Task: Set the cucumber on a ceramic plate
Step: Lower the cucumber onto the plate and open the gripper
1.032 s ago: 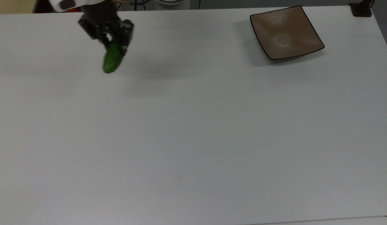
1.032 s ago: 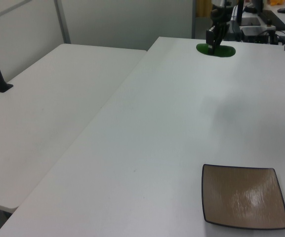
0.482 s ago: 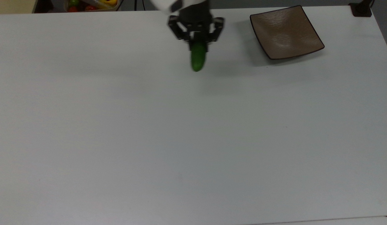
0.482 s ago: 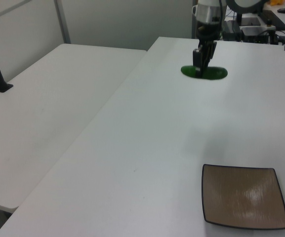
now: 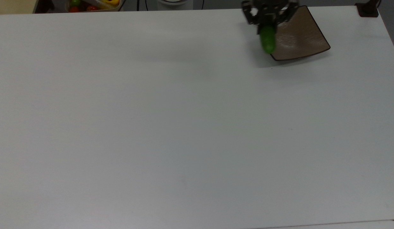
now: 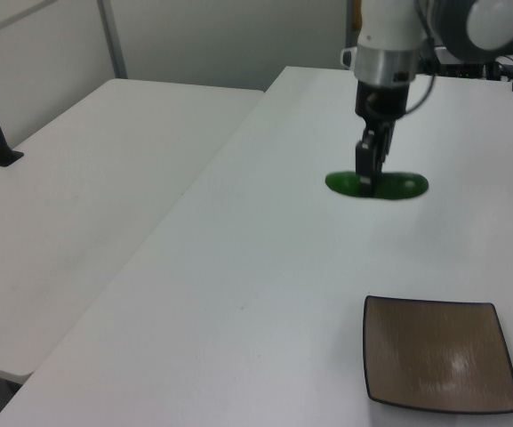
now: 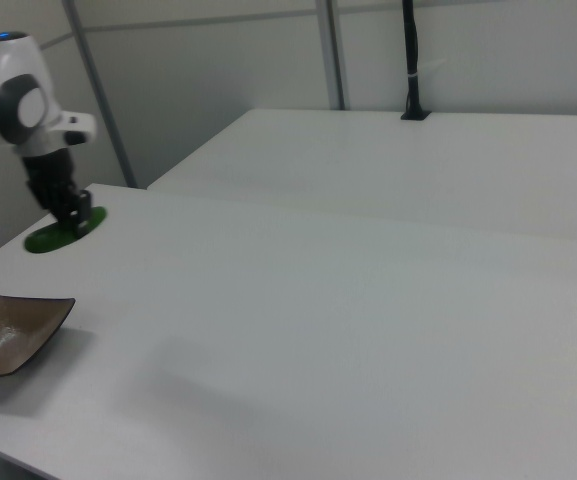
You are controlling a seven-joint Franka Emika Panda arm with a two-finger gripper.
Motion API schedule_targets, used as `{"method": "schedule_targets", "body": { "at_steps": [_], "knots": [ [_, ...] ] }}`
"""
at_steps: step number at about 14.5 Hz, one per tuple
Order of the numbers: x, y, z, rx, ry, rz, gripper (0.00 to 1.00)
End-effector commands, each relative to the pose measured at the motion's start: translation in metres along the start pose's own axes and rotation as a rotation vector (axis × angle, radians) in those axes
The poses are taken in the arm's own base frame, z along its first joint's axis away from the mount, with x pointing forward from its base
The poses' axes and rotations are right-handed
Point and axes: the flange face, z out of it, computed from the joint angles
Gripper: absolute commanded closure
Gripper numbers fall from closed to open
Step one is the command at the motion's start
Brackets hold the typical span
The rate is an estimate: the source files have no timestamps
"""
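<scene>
The cucumber (image 5: 267, 39) hangs in the air, pinched near its middle by the 2 fingers (image 6: 364, 165) of the gripper (image 5: 267, 27); in the top view its lower end overlaps the left edge of the ceramic plate (image 5: 298, 36), w/ the gripper above the plate's upper-left part. In the left view it lies level, raised off the white tabletop (image 5: 184, 127) and apart from the plate, which sits flat nearer the camera. In the right view the cucumber (image 7: 58, 233) sits beyond the plate (image 7: 13, 333), under the arm (image 7: 28, 100).
</scene>
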Motion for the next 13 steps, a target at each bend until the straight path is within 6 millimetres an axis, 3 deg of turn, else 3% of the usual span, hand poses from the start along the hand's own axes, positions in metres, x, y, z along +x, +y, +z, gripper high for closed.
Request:
{"method": "schedule_targets", "body": {
  "at_steps": [1, 7, 11, 12, 13],
  "knots": [
    [-0.034, -0.053, 0.014, 0.005, -0.043, -0.061, 0.88],
    [-0.071, -0.123, 0.091, -0.028, -0.128, -0.205, 0.86],
    [-0.088, -0.145, 0.14, -0.096, -0.158, -0.225, 0.82],
    [-0.089, -0.147, 0.152, -0.101, -0.163, -0.229, 0.79],
    [-0.093, -0.153, 0.161, -0.1, -0.166, -0.236, 0.61]
  ]
}}
